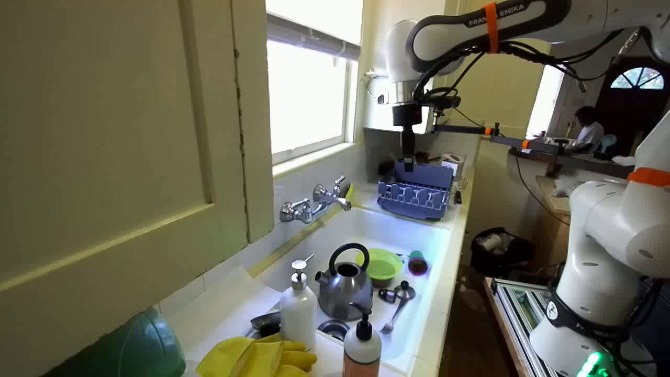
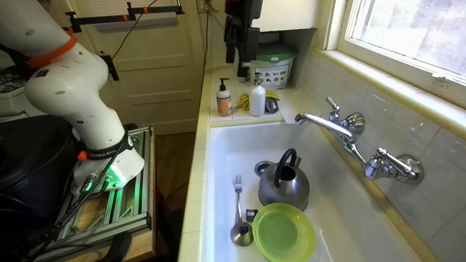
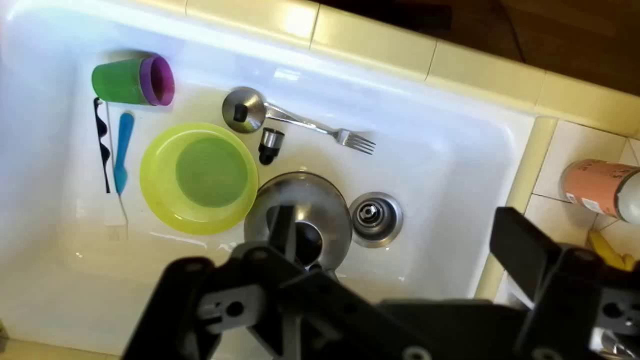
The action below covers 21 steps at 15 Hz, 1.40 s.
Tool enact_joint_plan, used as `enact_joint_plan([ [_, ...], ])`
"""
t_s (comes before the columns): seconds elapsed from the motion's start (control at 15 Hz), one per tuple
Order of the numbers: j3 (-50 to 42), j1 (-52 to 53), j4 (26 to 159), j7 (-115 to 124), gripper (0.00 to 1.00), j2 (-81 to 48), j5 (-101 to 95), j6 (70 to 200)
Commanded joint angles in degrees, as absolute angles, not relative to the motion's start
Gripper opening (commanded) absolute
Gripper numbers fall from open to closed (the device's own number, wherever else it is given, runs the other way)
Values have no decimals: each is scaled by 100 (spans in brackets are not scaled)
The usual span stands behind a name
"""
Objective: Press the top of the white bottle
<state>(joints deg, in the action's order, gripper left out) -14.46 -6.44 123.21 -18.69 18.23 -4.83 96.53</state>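
The white bottle [image 1: 298,317] stands upright on the tiled counter at the end of the sink, with its silver pump top [image 1: 299,272] pointing up. It also shows in an exterior view [image 2: 257,101], beside the yellow gloves. In the wrist view it is mostly or wholly hidden behind the right finger. My gripper [image 3: 400,227] is open and empty, its fingers wide apart above the sink. It hangs pointing down, high above the sink in both exterior views [image 1: 408,163] [image 2: 240,60], apart from the bottle.
An orange-labelled soap bottle [image 2: 224,103] with a black pump stands beside the white bottle. The steel kettle [image 2: 285,191], green bowl [image 3: 200,177], fork [image 3: 352,140] and cups [image 3: 127,82] lie in the sink. The faucet [image 2: 324,123] juts over it. A dish rack [image 1: 416,196] stands beyond.
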Motion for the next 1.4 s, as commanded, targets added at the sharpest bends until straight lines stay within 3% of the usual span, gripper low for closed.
enact_joint_plan([
  [0.0,-1388,-710,12309,-1886,100,1813,-464,9640],
  [0.33,-1298,-520,12421,-2277,100,1901,-335,9646],
  [0.8,-66,480,12761,-2405,100,2363,-122,10006],
  [1.33,-255,596,12824,-2981,100,2300,34,10219],
])
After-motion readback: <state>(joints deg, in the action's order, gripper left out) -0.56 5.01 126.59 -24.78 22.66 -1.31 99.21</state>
